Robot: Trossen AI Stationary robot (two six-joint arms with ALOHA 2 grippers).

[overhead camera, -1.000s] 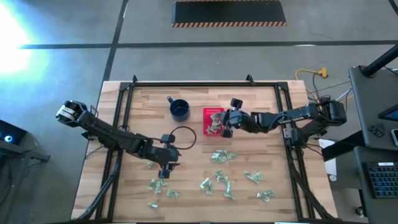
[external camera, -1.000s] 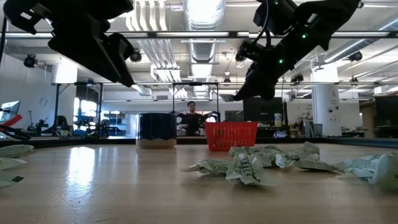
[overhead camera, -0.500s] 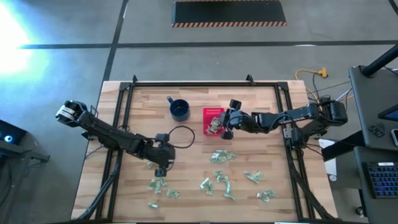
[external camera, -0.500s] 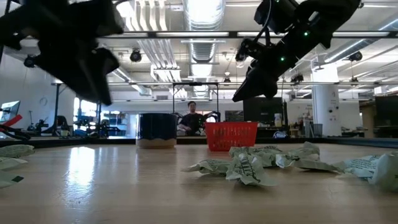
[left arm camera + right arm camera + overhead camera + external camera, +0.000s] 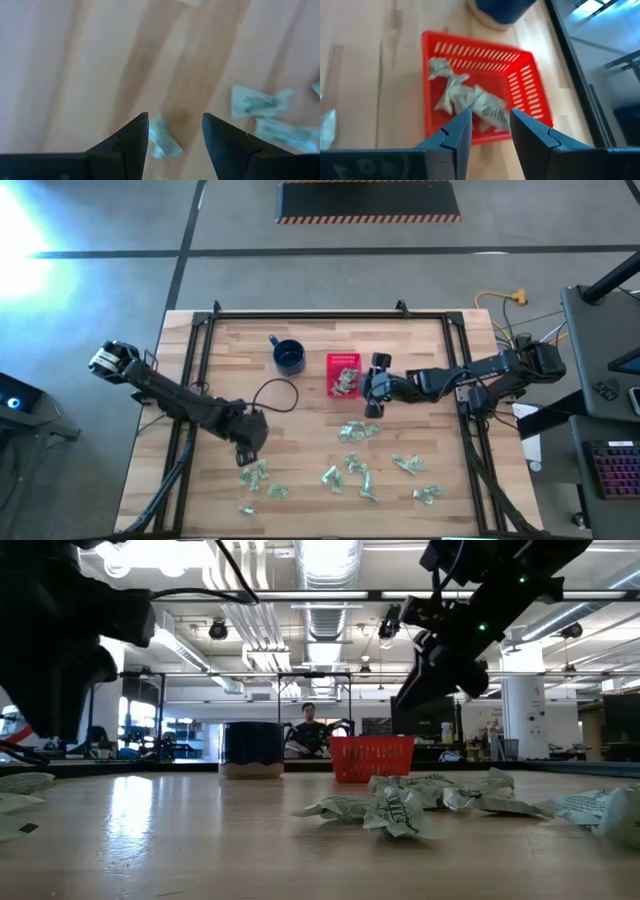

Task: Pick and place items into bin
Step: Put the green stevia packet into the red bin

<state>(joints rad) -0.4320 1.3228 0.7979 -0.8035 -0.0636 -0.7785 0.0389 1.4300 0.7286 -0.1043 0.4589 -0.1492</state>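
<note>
Pale green wrinkly items lie on the wooden table in loose groups: near left, middle and near right. The red bin stands at the table's middle, with a few items resting on its floor. My left gripper hangs open over the near-left group. One item shows on the table between its fingers, untouched. My right gripper stands open just right of the bin, above it, holding nothing.
A dark blue mug stands left of the bin. A black cable loop hangs off the left arm. A black frame runs along the table's far and side edges. Bare wood lies at the far left and far right.
My right gripper has moved slightly toward the table's near edge. My left gripper has gone toward the table's left edge and down, closer to the near-left items. The items on the table have stayed where they were.
</note>
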